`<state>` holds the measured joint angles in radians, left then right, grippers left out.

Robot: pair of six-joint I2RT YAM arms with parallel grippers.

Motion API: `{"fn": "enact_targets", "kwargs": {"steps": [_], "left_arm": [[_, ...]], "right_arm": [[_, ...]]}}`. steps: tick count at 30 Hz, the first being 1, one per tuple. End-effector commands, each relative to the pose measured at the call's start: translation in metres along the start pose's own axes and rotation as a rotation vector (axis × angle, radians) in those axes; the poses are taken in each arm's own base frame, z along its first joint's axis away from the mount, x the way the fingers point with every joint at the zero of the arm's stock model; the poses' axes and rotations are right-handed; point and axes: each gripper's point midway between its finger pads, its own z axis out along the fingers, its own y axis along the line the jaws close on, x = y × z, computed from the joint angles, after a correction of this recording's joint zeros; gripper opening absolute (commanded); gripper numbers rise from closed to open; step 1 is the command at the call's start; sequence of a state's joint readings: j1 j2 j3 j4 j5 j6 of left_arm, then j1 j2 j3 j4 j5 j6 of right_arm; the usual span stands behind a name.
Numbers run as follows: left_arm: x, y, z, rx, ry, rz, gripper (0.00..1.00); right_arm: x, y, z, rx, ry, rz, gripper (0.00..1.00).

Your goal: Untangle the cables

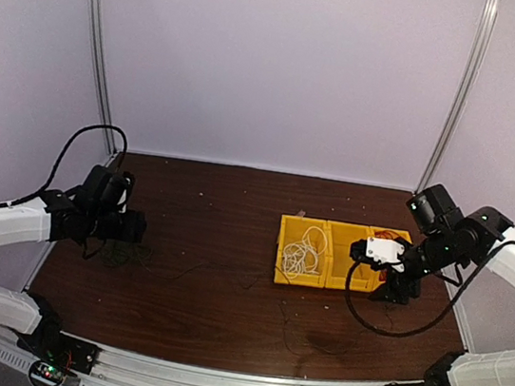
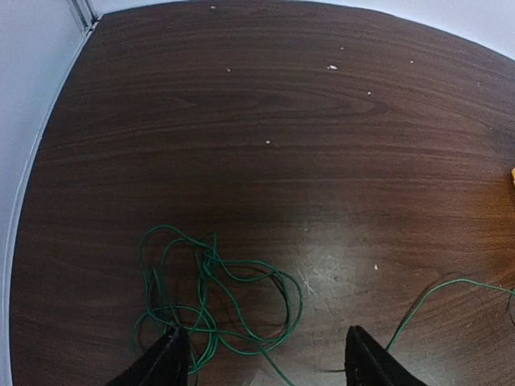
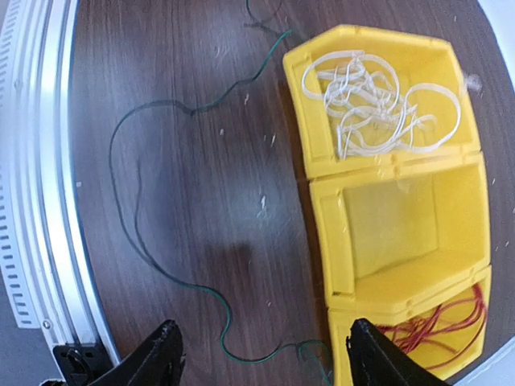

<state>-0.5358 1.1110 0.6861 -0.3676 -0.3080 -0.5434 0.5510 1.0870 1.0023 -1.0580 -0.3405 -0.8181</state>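
Note:
A thin dark green cable lies in a loose tangle (image 2: 211, 296) on the brown table, just ahead of my left gripper (image 2: 265, 360), which is open and empty above it. The cable's long strand (image 3: 133, 229) runs across the table to my right gripper (image 3: 264, 360), which is also open and empty beside the yellow bins. A white cable (image 3: 378, 103) lies coiled in one end bin (image 3: 299, 112). A red cable (image 3: 444, 323) lies in the other end bin. In the top view the left gripper (image 1: 135, 227) is at the far left and the right gripper (image 1: 361, 251) is over the bins.
Three joined yellow bins (image 1: 281, 264) stand right of centre; the middle bin (image 3: 402, 227) is empty. An aluminium rail (image 3: 36, 161) runs along the table's near edge. White walls and frame posts (image 1: 99, 56) close in the back and sides.

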Motion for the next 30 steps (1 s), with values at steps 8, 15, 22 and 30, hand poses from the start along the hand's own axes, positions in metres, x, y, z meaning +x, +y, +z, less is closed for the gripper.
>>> {"fn": "enact_targets", "kwargs": {"steps": [8,15,22,30], "left_arm": [[0.012,0.026,0.038,0.015,0.066,-0.243,0.52],[0.019,0.048,0.033,-0.042,0.099,-0.274,0.53],[0.044,0.063,0.021,-0.064,0.15,-0.302,0.63],[0.062,0.054,0.035,-0.02,0.205,-0.357,0.45]], "right_arm": [[-0.209,-0.016,0.043,0.031,-0.467,-0.075,0.71],[-0.302,0.014,0.139,-0.118,-0.519,-0.067,0.66],[-0.356,0.045,0.216,-0.25,-0.495,-0.074,0.7],[-0.382,0.056,0.271,-0.271,-0.5,-0.027,0.73]]}}
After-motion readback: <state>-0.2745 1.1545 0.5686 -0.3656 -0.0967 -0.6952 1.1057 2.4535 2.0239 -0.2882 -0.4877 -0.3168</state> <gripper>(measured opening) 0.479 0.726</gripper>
